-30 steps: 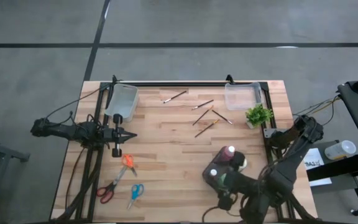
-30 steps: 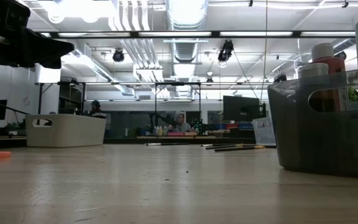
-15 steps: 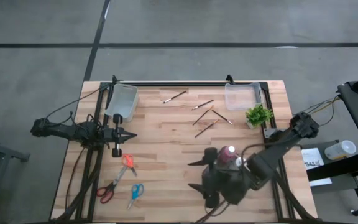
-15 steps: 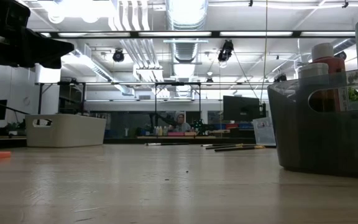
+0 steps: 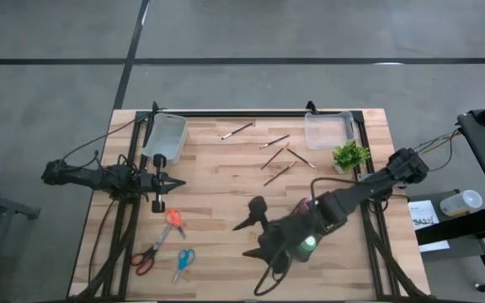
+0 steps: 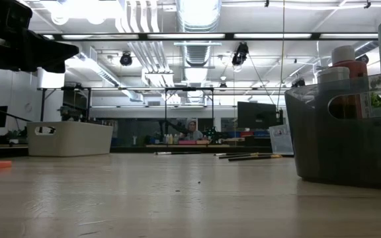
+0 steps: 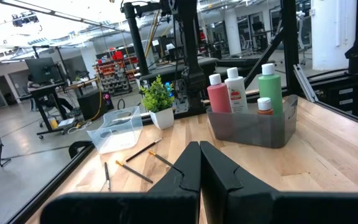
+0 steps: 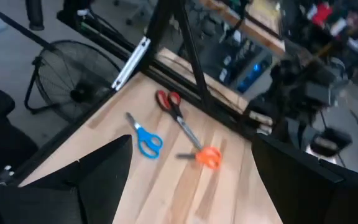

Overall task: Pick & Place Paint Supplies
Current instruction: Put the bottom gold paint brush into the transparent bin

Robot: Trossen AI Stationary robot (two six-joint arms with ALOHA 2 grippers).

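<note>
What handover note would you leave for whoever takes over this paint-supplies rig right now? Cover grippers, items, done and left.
Left gripper: shut, empty, parked at the table's left side.
Right gripper: open, empty, above the front centre of the table, just left of the grey caddy.
Paint bottles: four, standing in the grey caddy.
Paintbrushes: loose on the table near the far edge, left of the potted plant.
Done: bottles are binned.
Left: brushes not yet picked up.

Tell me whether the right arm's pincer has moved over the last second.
Yes. In the high view the open right pincer has swung from the near table edge beside the dark grey bin leftward, toward the orange-handled scissors.
</note>
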